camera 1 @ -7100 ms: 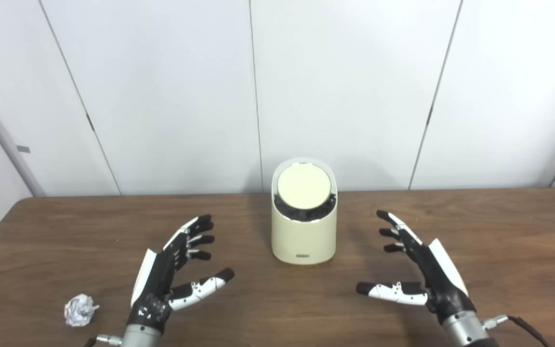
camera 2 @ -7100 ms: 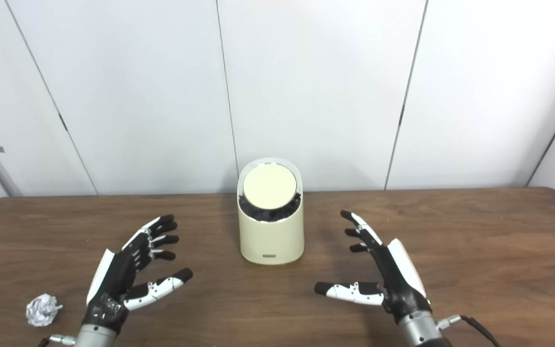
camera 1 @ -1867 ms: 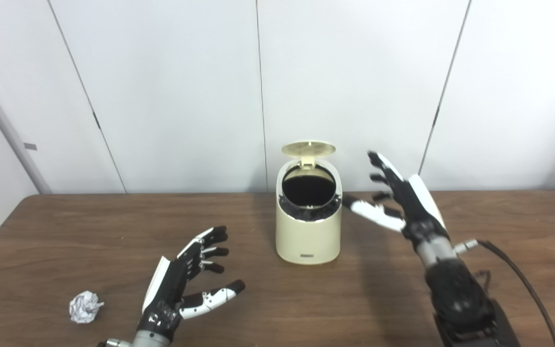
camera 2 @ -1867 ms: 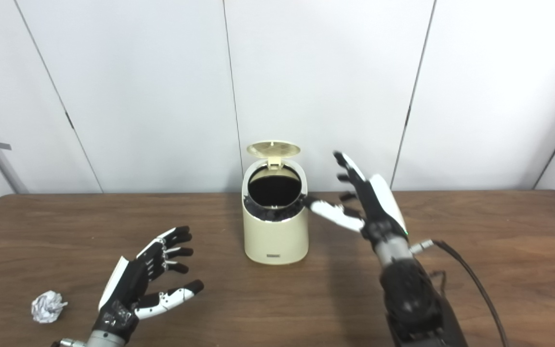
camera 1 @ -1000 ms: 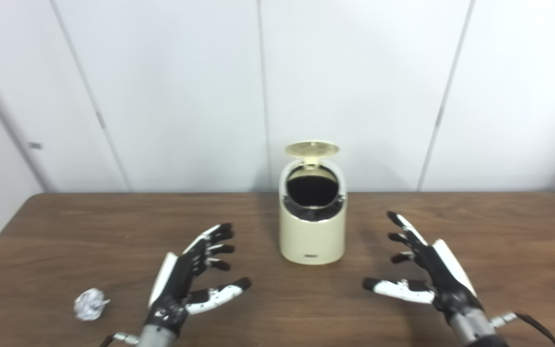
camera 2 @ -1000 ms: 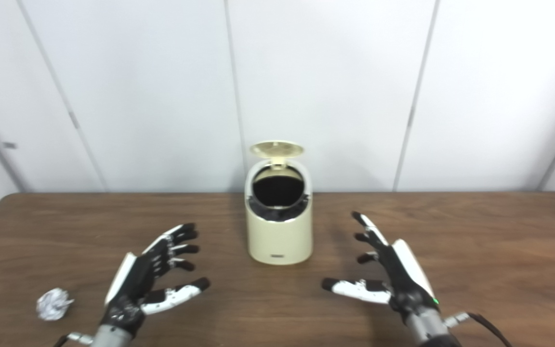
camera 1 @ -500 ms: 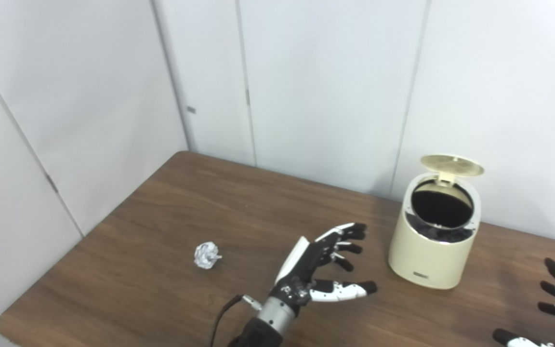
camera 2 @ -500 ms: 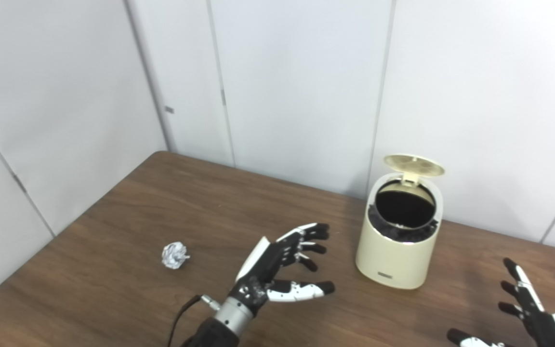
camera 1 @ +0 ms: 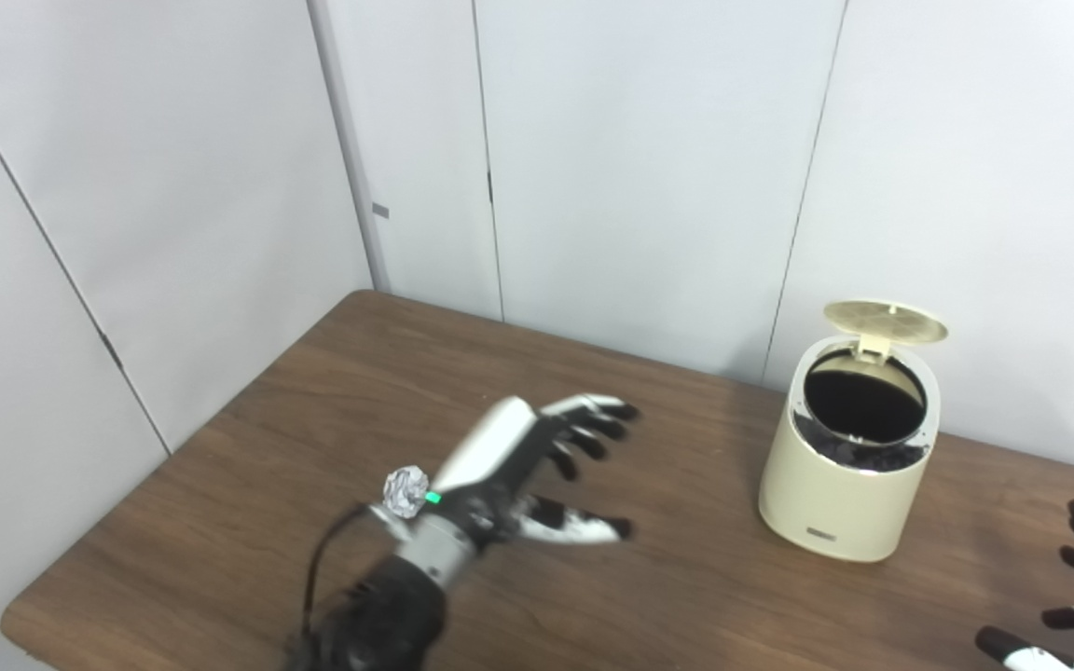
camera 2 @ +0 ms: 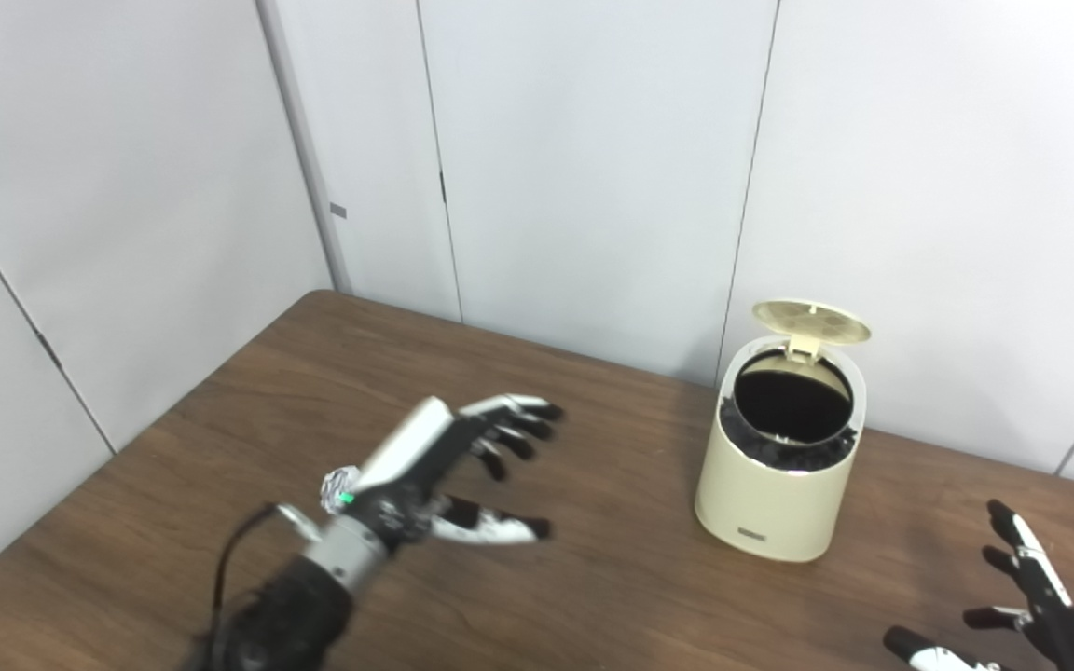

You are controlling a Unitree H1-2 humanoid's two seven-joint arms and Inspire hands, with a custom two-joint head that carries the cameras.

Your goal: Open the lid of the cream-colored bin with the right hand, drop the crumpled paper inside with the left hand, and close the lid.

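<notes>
Upright bin [camera 1: 849, 485], lid [camera 1: 885, 320] hinged open rearward.

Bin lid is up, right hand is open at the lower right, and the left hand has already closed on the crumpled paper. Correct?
Not quite. The left hand is open, fingers spread, holding nothing; the crumpled paper lies on the table partly behind its wrist, as the left eye view shows. The lid is up and the right hand is open.

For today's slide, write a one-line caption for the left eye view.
Left hand open above the table beside the crumpled paper; cream-colored bin stands with lid raised.
</notes>
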